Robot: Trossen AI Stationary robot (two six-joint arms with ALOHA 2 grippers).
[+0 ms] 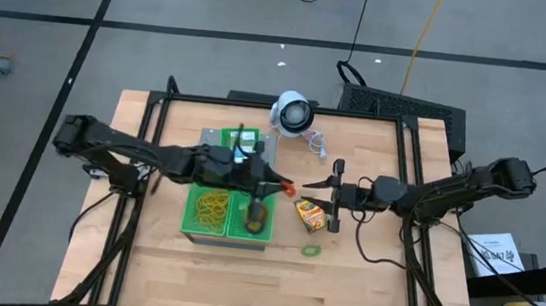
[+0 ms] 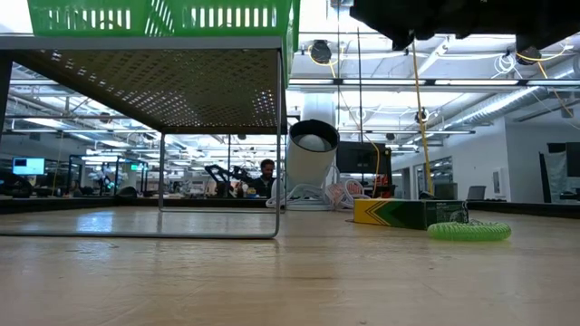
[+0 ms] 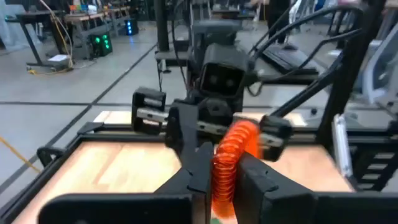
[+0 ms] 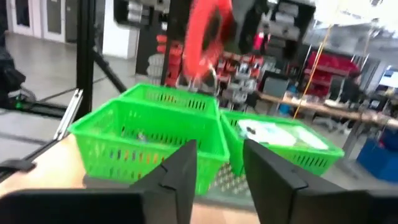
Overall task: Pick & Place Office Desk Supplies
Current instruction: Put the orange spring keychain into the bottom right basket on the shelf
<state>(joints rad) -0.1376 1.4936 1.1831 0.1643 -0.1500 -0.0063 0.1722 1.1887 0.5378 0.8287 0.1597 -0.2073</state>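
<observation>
My left gripper [image 1: 284, 186] is over the right side of the green compartment tray [image 1: 188, 227], shut on an orange coiled rubber-band loop [image 3: 229, 155]. The loop also shows in the right wrist view [image 4: 205, 34]. My right gripper [image 1: 316, 184] is open and empty, level with the left gripper, facing it a short way to its right. A yellow-and-green crayon box [image 1: 310, 213] lies flat on the table below the right gripper; it also shows in the low view [image 2: 408, 213]. A green loop [image 1: 312, 249] lies flat nearer the front edge. Tan-yellow loops [image 1: 212, 207] lie in the tray's left compartment. My left gripper pinches the orange loop between its two fingers [image 3: 193, 174]. The fingers come level from the table's left. The loop sticks out past the fingertips and hangs below them, lifted clear of tray and table.
A second green tray [image 1: 239, 142] stands behind the first. A white round device [image 1: 294, 113] with a cord sits at the table's far edge. In the low view the tray sits raised on a wire stand [image 2: 276, 136]. Bare wood lies along the front edge.
</observation>
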